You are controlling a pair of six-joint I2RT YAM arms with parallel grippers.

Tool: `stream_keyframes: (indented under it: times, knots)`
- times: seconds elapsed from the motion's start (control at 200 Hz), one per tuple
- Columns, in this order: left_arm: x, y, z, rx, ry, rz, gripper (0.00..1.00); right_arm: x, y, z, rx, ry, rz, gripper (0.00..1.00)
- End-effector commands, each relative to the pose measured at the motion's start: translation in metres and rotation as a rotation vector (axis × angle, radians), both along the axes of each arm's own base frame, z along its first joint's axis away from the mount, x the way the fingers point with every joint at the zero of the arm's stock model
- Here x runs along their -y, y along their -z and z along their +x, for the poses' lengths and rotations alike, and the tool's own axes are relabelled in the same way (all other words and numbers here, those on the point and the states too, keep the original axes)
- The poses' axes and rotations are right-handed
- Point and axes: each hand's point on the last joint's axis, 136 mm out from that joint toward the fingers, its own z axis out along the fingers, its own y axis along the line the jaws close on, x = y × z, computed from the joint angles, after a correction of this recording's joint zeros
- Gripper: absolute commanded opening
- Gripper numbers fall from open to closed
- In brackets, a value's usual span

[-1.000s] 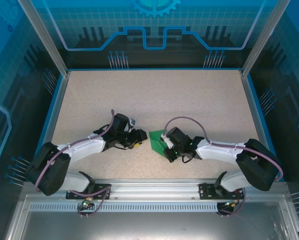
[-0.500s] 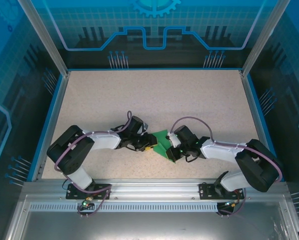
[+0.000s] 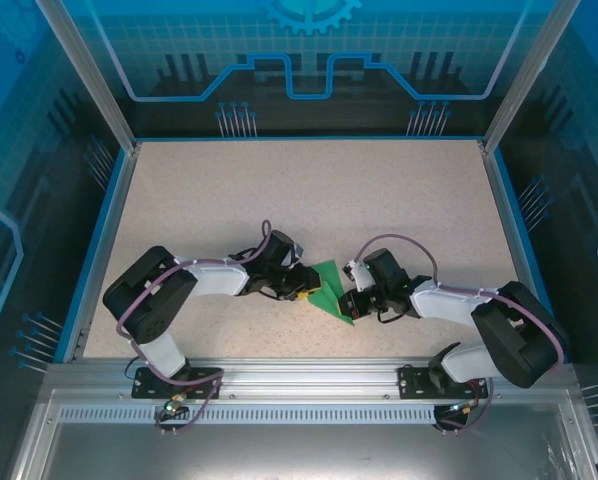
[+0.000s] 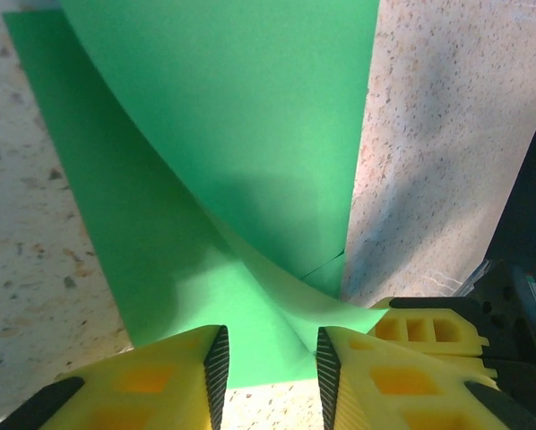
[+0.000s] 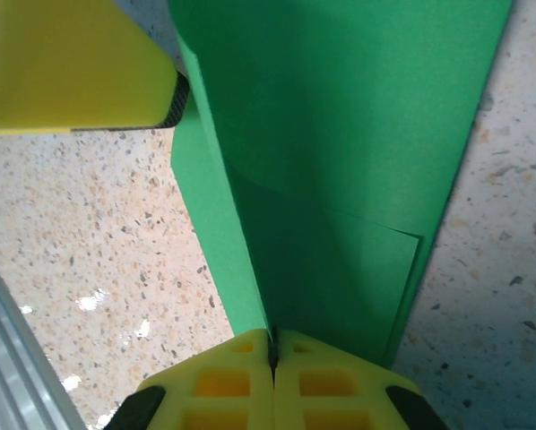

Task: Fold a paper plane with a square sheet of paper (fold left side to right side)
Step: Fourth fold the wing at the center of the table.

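The green sheet of paper [image 4: 250,134] is smooth and matt. The table [image 3: 279,190] is speckled, perhaps grainy laminate. The left gripper [image 4: 270,356] has dull yellow plastic fingers [image 4: 151,381]; the six o'clock rail [image 3: 309,375] is brushed metal.

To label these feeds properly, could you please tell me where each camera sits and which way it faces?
Top external: above, behind the bases, looking down at the table; both arms, left hand, right hand.
Left wrist: faces green paper between its own fingers.
Right wrist: its shut fingers pinch that paper.
Shared: all three show the paper.
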Motion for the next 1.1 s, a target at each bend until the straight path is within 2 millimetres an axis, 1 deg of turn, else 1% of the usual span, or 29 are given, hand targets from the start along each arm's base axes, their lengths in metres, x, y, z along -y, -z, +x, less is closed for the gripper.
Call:
stream_keyframes:
  times: [0.0, 0.165, 0.29, 0.405, 0.78, 0.85, 0.935, 1.095]
  knots:
    - [0.011, -0.002, 0.002, -0.001, 0.022, -0.023, 0.35, -0.004, -0.001, -0.001, -0.039, 0.013, 0.055, 0.06]
    - [0.014, 0.001, 0.004, -0.005, 0.024, -0.018, 0.36, -0.003, 0.0, 0.0, -0.057, 0.025, 0.062, 0.05]
    - [0.015, 0.006, 0.006, -0.013, 0.025, -0.01, 0.39, -0.003, 0.001, 0.002, -0.069, 0.037, 0.07, 0.05]
    - [0.016, 0.009, 0.006, -0.018, 0.025, -0.001, 0.4, -0.003, 0.004, 0.001, -0.098, 0.049, 0.073, 0.06]
    - [0.005, 0.026, 0.002, -0.049, 0.026, 0.084, 0.42, -0.005, 0.001, 0.005, -0.127, 0.058, 0.1, 0.11]
    - [0.004, 0.029, 0.001, -0.053, 0.026, 0.092, 0.42, -0.006, 0.0, 0.006, -0.129, 0.054, 0.107, 0.13]
    - [0.003, 0.03, 0.001, -0.053, 0.026, 0.096, 0.42, -0.006, -0.005, 0.009, -0.123, 0.054, 0.119, 0.18]
    - [0.003, 0.03, 0.001, -0.052, 0.027, 0.101, 0.42, -0.007, -0.025, 0.02, -0.115, 0.047, 0.195, 0.3]
